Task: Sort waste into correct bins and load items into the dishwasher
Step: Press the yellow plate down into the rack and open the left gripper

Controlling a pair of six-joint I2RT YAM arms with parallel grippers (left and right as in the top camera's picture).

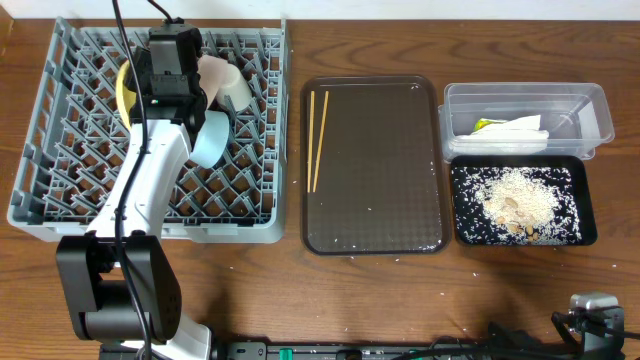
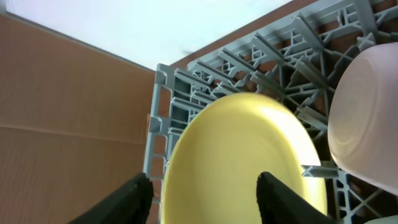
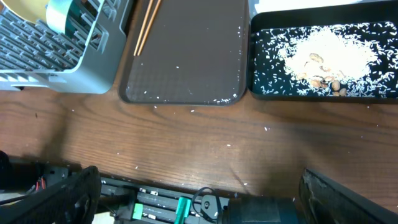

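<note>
so, left tool (image 2: 202,186): over the far left part of the dish rack (image 1: 230,230), fingers spread apart with the lower edge of the yellow plate (image 2: 242,143) between them; not clamped on it, as far as the wrist view shows.
yellow plate: standing on edge among the pegs, face toward the wrist camera, just beside a pale bowl (image 2: 367,118).
right tool (image 3: 199,182): parked high above the near right of the tabletop (image 1: 250,280), fingers wide apart, holding nothing.
light blue bowl (image 1: 210,138): on its side in the rack, close under the left arm.
chopsticks (image 1: 317,135): lying together on the left part of the brown tray (image 1: 380,200), not yet loaded.
waste: napkin (image 1: 510,128) in the clear tub (image 1: 600,110); crumbs (image 1: 515,200) heaped in the black tray (image 1: 452,200); a few specks lie on the brown tray and the tabletop.
risk, plate: if it only leans and is not seated between pegs, a finger brushing its rim on the way up could tip it onto the pale bowl.
risk, arm: a sideways exit could knock the light blue bowl, which sits so near the forearm.
risk, chopsticks: thin and flat on a smooth tray, they may slip or split apart in a pinch, and could drop through the rack's lattice.
</note>
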